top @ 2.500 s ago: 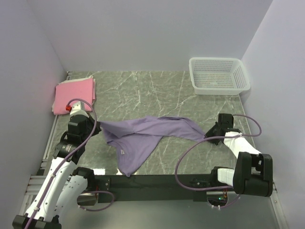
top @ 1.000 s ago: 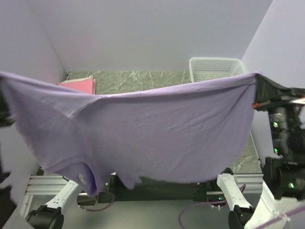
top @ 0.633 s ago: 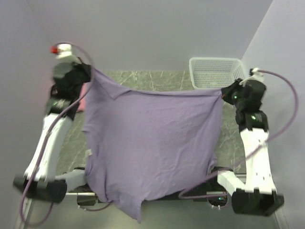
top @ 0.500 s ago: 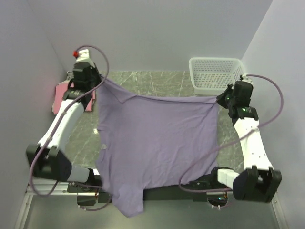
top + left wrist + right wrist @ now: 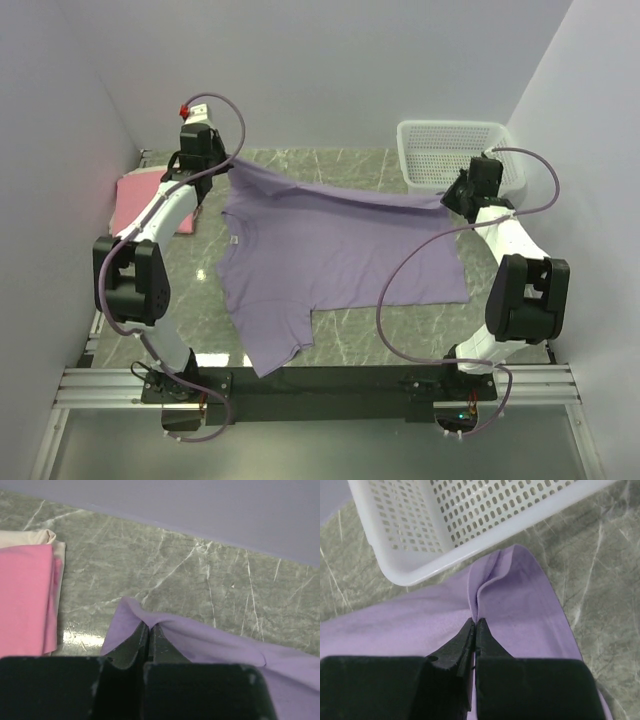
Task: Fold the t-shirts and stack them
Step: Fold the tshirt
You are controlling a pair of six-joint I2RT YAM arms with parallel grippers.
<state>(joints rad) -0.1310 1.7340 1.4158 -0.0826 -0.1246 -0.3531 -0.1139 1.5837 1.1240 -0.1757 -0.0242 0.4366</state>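
Grey marble table [image 5: 340,170] carries our work. We have the pink t-shirt [image 5: 135,200] folded at its far left, while the purple t-shirt [image 5: 335,260] is spread unfolded across the middle. Our left gripper [image 5: 148,628] and right gripper [image 5: 474,624] are each pinched closed on a far corner of it. We judge that folding and stacking it remain. The white basket [image 5: 450,124], far right, shows nothing inside.

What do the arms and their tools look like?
The left arm and right arm have white shells, black joints and looping purple cables. A red cap marks the left wrist. The left tool and right tool are black, with tapered fingers.
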